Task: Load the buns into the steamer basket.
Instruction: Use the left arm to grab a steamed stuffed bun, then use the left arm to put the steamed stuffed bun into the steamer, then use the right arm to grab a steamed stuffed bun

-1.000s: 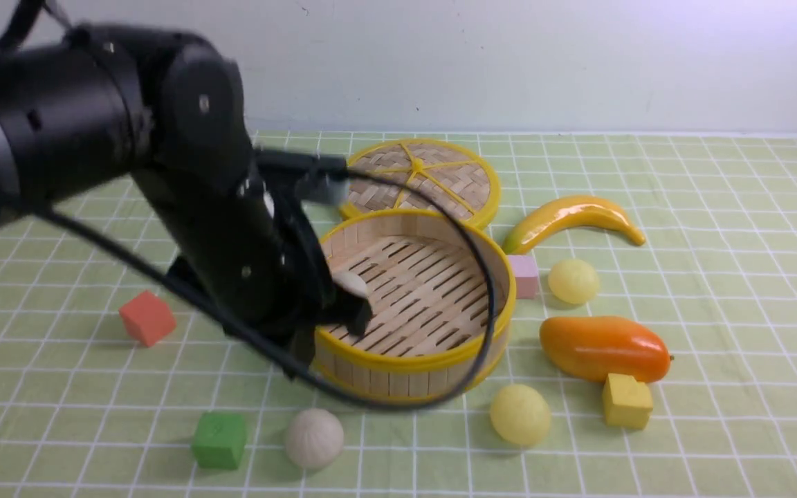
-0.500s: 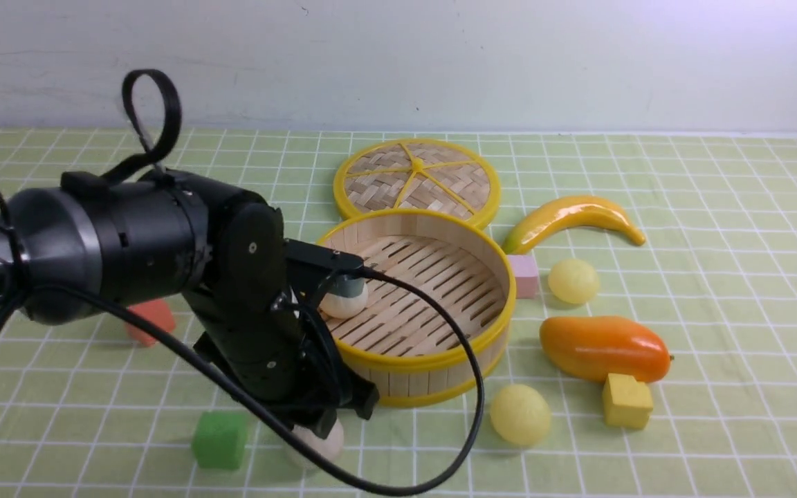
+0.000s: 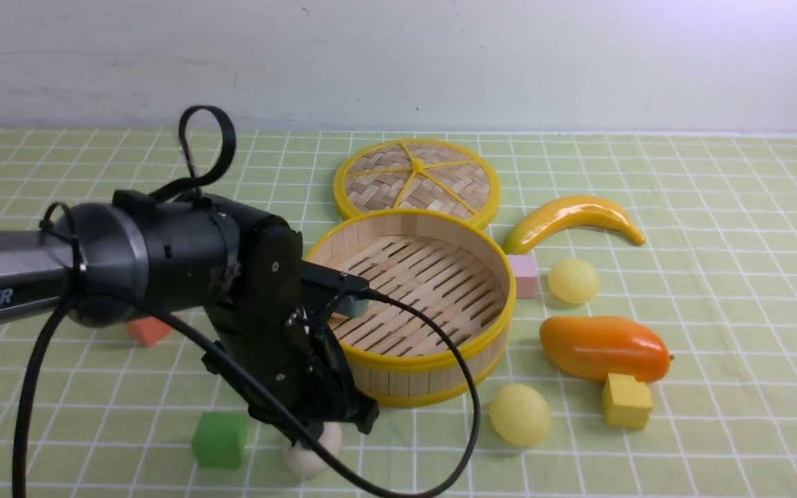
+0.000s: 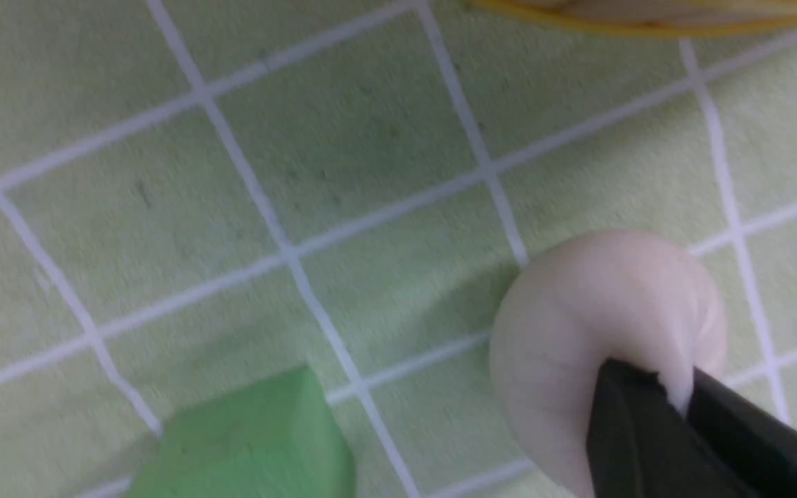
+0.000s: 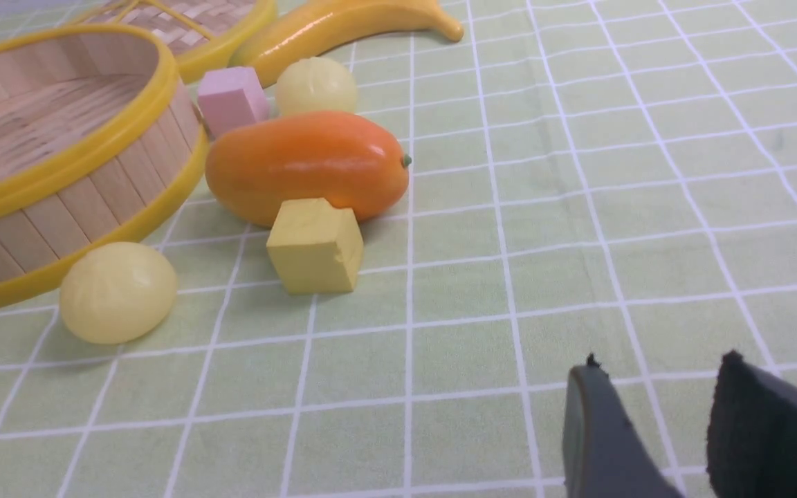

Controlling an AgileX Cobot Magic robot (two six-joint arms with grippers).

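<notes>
- The near white bun (image 3: 307, 456) lies just in front of the steamer basket (image 3: 433, 379), beside the green cube (image 3: 218, 439).
- The left gripper (image 4: 668, 394), higher up a second ago, has dropped onto this bun. Its fingers sit close together, but whether they pinch cannot be told.
- One white bun was already delivered and is now hidden by the left arm (image 3: 163, 263).
- The front yellow bun (image 3: 519, 413) and the far yellow bun (image 3: 573, 281) remain outside.
- The right gripper (image 5: 654, 429) hangs parted and empty.

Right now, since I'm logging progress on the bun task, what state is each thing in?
steamer basket, upright, uncovered.
lid, off, lying flat behind the basket.
white bun, outside the basket, under the left fingers.
left fingers, nearly together on the bun; grip unclear.
near yellow bun, outside the basket, untouched.
far yellow bun, outside the basket, untouched.
right fingers, apart, nothing between them.
</notes>
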